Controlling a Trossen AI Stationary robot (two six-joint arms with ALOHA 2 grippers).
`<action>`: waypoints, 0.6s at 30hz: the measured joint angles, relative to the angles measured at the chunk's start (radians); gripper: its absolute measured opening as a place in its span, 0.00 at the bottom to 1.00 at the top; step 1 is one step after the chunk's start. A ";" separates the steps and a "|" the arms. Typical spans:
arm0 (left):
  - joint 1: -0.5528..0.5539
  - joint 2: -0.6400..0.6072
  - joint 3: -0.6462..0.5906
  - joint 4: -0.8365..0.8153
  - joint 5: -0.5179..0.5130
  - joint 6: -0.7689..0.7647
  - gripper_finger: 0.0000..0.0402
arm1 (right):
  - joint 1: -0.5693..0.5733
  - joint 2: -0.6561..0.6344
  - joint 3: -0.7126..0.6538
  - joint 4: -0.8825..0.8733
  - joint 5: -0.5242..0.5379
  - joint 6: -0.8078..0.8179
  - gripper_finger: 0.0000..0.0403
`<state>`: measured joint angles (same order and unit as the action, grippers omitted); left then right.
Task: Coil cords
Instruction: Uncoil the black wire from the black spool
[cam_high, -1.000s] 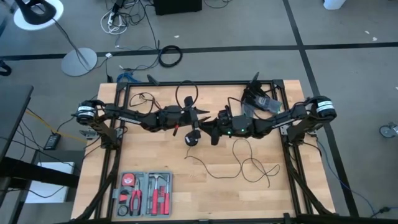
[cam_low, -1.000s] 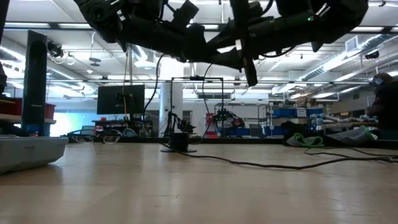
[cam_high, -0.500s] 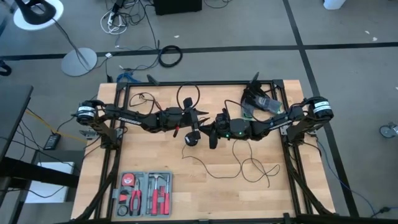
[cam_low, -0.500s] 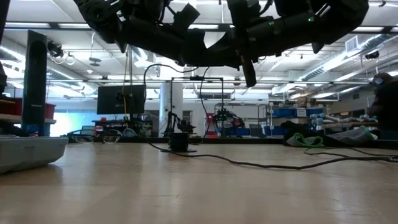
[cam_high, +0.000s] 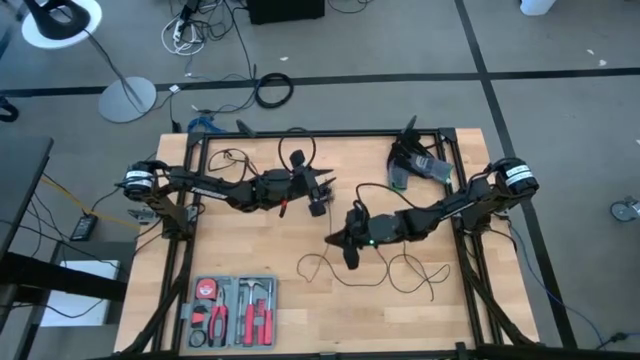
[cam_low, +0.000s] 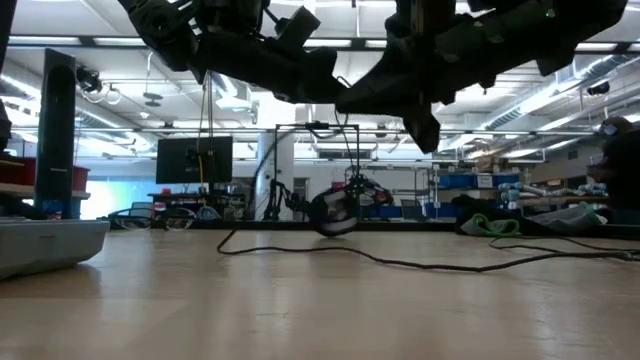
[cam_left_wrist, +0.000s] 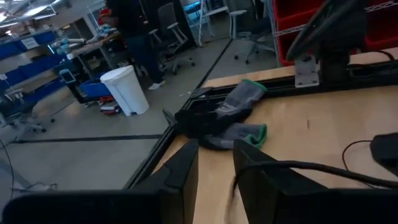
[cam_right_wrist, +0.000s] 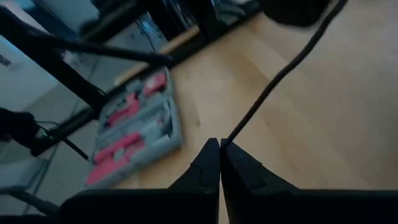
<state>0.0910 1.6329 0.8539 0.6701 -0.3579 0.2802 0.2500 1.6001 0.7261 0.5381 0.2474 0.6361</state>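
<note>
The thin black cord lies in slack loops (cam_high: 385, 270) on the wooden table's near right part, and a loop (cam_high: 300, 150) of the arm's own cable stands up behind my left gripper (cam_high: 322, 187). The cord's round black puck (cam_high: 318, 208) sits just below that gripper. In the low view the puck (cam_low: 335, 213) is blurred and tipped, at or just above the tabletop. My left gripper (cam_left_wrist: 214, 177) keeps a narrow gap, with the cord at its fingers. My right gripper (cam_high: 338, 242) is nearer the table's front and is shut on the cord. My left gripper reaches level from the table's left. The cord (cam_left_wrist: 311, 168) runs off one finger (cam_left_wrist: 255, 168) toward the puck, and the arm's cable loop rises behind the gripper. The fingers hide the exact place of contact. My right gripper pinches one strand of the cord (cam_right_wrist: 231, 135) between its two fingertips (cam_right_wrist: 210, 155), slanting down from the table's right. From the tips the strand runs straight toward the puck (cam_right_wrist: 292, 9).
A grey tool case (cam_high: 232, 310) with red-handled tools lies at the near left. Grey and green gloves (cam_high: 410, 165) lie at the far right beside the black frame rail (cam_high: 330, 135). Bare wood stretches between the tool case and the cord loops.
My right gripper has shut on the cord and swung toward the table's near edge, sinking a little. The puck has left its flat spot on the table, moved toward my left gripper and tipped. The slack cord has shifted on the table.
</note>
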 joint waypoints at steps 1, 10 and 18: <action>0.000 0.000 0.000 0.000 -0.003 0.000 0.26 | 0.007 0.000 0.000 -0.018 0.002 0.014 0.00; -0.001 0.000 0.000 0.000 -0.020 -0.002 0.26 | 0.094 0.000 0.000 -0.262 0.053 0.167 0.00; -0.001 0.000 0.000 0.000 -0.034 -0.002 0.26 | 0.205 0.000 0.000 -0.555 0.125 0.421 0.00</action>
<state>0.0898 1.6325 0.8539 0.6704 -0.3923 0.2783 0.4546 1.6001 0.7258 -0.0170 0.3721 1.0569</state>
